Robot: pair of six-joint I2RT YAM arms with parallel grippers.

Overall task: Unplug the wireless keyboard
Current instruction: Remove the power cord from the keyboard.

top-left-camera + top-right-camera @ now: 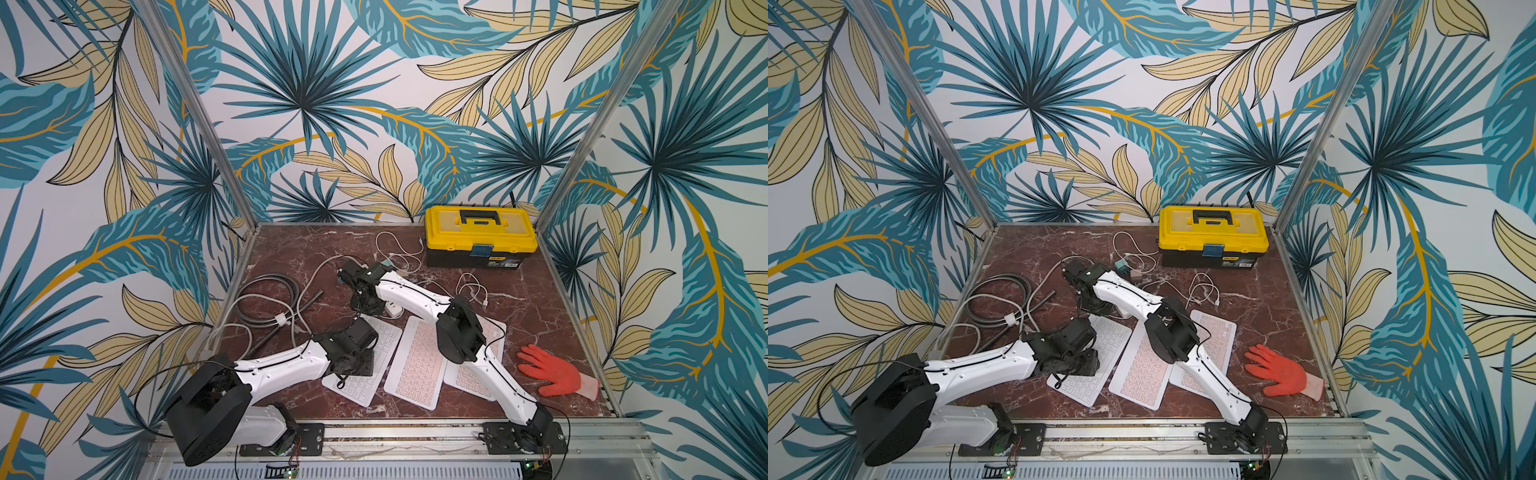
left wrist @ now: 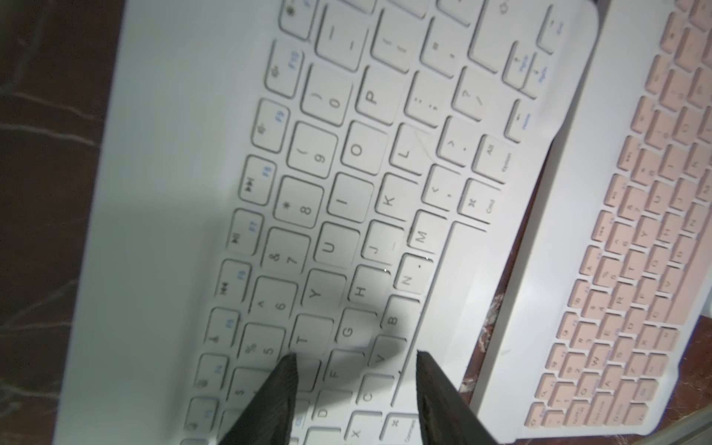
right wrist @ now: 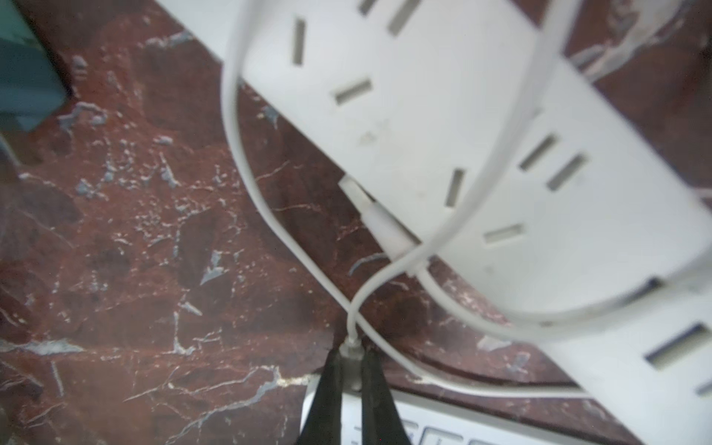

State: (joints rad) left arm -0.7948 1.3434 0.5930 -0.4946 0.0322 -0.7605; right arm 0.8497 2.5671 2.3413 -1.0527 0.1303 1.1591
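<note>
**Right pincer clamped on the plug at the white keyboard's edge**

The white keyboard (image 2: 346,192) was a thin, flat slab of smooth plastic with rounded corners and low square keys. It lay on a glossy red-brown marble tabletop (image 3: 135,250) veined in white. Just beside it lay a pink-keyed keyboard (image 2: 635,269) of the same shape, with one corner of the white keyboard lapping over its rim.

A thin white charging cable (image 3: 239,162) looped from the keyboard's far edge over a blocky white power strip (image 3: 443,115) with slotted sockets, which lay just beyond that edge.

The right gripper (image 3: 351,366) had its dark tapered fingers pressed together on the small metal-tipped cable plug (image 3: 352,350) right at the keyboard's far rim. Whether the plug sat in its port could not be told.

The left gripper (image 2: 356,358) stood about half apart and held nothing. Its black wedge-shaped fingers (image 2: 277,397) were low over the keyboard's middle keys and space bar, and contact with them was unclear.
</note>
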